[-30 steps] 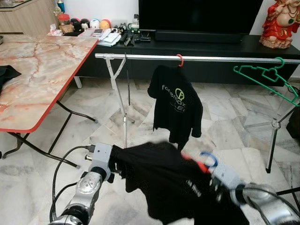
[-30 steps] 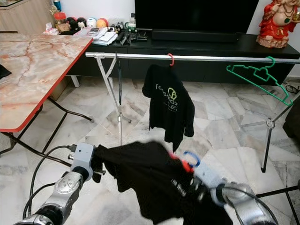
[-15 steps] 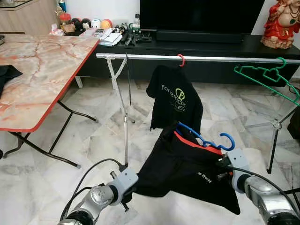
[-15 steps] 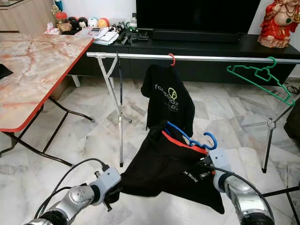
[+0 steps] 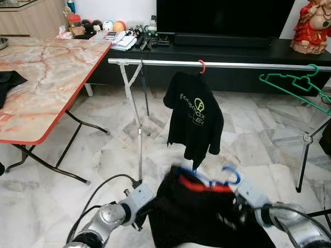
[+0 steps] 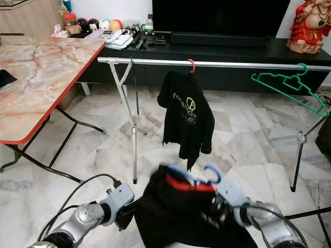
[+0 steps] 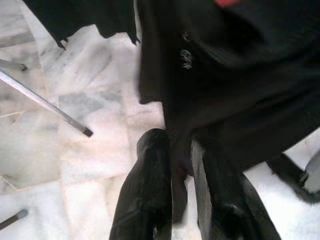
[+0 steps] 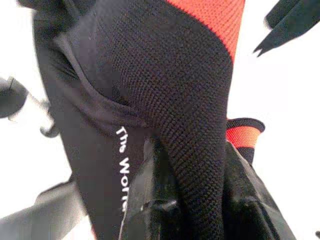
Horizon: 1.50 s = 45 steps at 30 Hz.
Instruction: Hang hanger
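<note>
I've got the black shirt (image 5: pixel 207 217) slung low between my two arms, well short of the silver rail (image 5: pixel 217 64) and below the other black tee (image 5: pixel 195 120) that hangs there on a red hook. My left gripper (image 7: pixel 180 165) is open by a fold of the hem, cloth hanging loose by its fingers. My right gripper (image 8: pixel 192 200) is clamped on the mesh fabric near the red collar trim, close under the blue hanger (image 5: pixel 227 178) that the shirt rides on. It's a light load, but soft and floppy: the body sags and swings, and the picture is blurred with it. The fabric gives me nothing stiff to steer by, so I judge the hanger itself is the better hold, just under its hook, to aim that hook at a bare stretch of rail between the tee and the green hanger (image 5: pixel 295 85).
</note>
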Available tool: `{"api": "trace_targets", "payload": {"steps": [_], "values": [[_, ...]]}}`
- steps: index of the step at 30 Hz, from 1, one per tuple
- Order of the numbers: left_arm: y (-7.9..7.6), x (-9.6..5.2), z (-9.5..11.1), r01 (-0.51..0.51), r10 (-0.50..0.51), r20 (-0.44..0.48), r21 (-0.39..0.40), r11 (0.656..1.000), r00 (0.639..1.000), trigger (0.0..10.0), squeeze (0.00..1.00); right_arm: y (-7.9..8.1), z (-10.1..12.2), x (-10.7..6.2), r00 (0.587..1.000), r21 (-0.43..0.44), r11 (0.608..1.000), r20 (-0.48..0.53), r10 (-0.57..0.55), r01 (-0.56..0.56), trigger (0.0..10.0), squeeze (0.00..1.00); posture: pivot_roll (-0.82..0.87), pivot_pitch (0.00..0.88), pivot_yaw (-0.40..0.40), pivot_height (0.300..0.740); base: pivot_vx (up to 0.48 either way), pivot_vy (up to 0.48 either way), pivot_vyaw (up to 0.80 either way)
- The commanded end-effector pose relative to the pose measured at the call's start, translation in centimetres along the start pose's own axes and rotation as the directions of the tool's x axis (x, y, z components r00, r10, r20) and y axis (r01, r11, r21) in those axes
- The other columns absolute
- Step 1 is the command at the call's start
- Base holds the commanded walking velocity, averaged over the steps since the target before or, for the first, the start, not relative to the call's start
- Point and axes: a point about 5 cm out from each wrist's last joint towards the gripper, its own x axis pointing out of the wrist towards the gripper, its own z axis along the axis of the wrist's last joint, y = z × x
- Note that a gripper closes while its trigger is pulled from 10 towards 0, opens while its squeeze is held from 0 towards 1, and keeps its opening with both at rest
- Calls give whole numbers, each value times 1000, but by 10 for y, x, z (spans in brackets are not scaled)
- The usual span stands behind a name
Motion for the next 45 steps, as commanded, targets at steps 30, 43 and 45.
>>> {"api": "trace_targets", "payload": {"steps": [30,43,45], "values": [[-8,16,20,-15,31,46,-307,952,998,10000,0,22,35,5,986,-136,983,102,133,-119,10000,0,47,120,-43,740,0,0,0],[-10,17,12,-69,67,-18,-386,920,998,10000,0,37,45,4,970,-158,973,153,190,-166,10000,0,40,123,-42,740,0,0,0],[-10,17,12,-72,69,-21,-386,920,997,10000,0,39,45,3,968,-162,971,153,199,-174,10000,0,38,123,-41,740,0,0,0]]}}
